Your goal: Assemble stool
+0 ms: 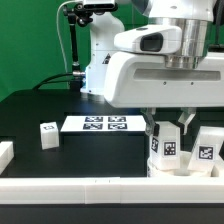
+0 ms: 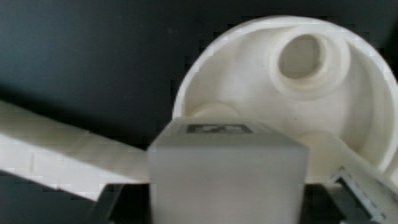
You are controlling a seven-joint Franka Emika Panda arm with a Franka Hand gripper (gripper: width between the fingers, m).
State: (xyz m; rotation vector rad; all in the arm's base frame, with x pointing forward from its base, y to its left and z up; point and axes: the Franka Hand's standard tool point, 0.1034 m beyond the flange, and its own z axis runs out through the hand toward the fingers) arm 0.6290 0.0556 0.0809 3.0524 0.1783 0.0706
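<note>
A white stool leg (image 2: 217, 165) is clamped in the gripper (image 1: 168, 125) and is held over the round seat (image 2: 285, 70), close by its rim, toward the exterior view's right.

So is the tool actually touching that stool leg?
Touching. The wrist view shows the leg clamped between the tool, with its fingers pressed against opposite sides of the leg and no gap on either side.
</note>
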